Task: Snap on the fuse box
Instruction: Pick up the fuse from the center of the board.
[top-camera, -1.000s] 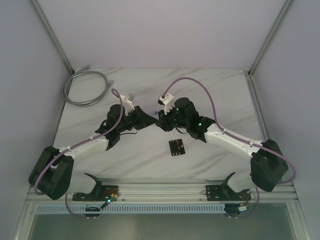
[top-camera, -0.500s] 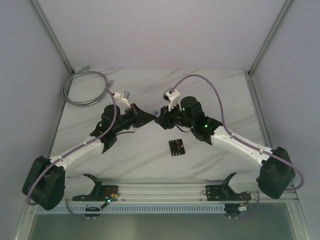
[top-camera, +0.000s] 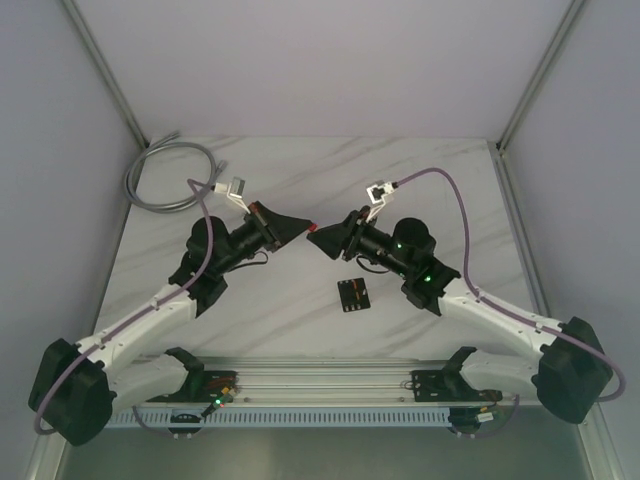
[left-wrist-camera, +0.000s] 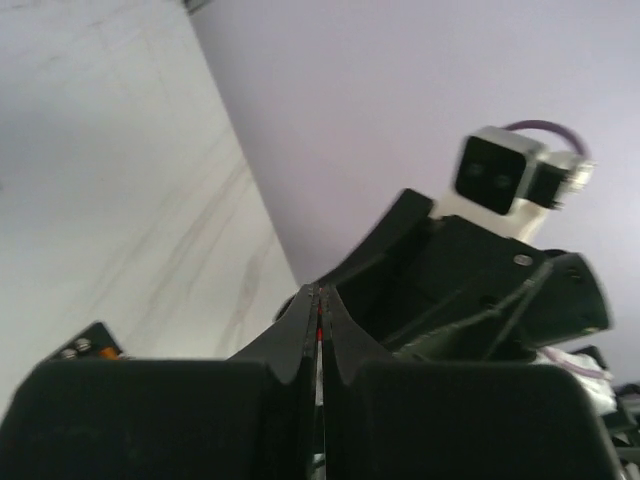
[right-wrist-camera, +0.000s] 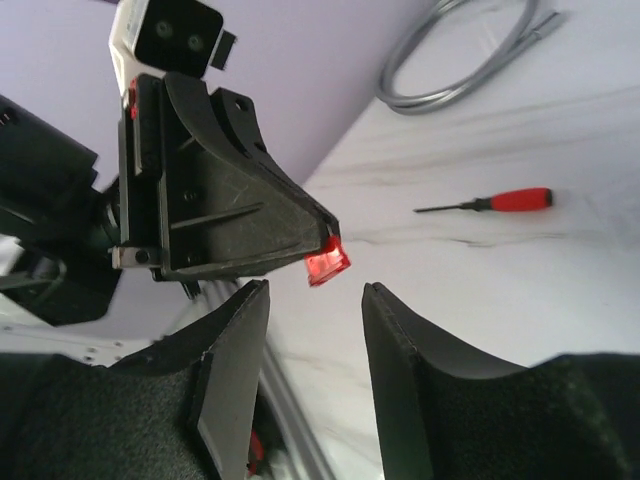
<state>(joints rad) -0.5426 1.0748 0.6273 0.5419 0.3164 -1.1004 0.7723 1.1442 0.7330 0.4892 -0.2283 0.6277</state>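
Left gripper (top-camera: 302, 227): closed tight on a red piece (right-wrist-camera: 327, 263), small and translucent. The piece juts from the very tips. In the left wrist view only a thin red sliver shows between the pressed fingers.
Right gripper (top-camera: 322, 240): jaws apart with nothing between them. Its fingers (right-wrist-camera: 235, 360) frame the red piece from the lower edge of the right wrist view, with a gap on each side.
Pose of the pair: tip to tip at the centre of the overhead frame, raised off the table (top-camera: 430, 180).
Why held so: judged a hand-over posture. The small piece is carried by one arm alone while the other stands open just beside it, either taking it or letting it go.
Red piece, identity: probably a fuse, though too small to confirm.
Fuse box (top-camera: 352, 294): flat on the table, black and square, with no gripper touching it.
Fuse box relative to grippers: below and slightly right of the meeting tips in the overhead frame. It is near the right arm's wrist and apart from both sets of fingers. One corner shows at the lower left of the left wrist view.
Red-handled screwdriver (right-wrist-camera: 497, 202): lying on the table at the right of the right wrist view, untouched.
Grey cable (top-camera: 168, 176): coiled at the upper left of the table, well apart from the work.
Task standing: judged not yet at the snapping step, with the box lying free.
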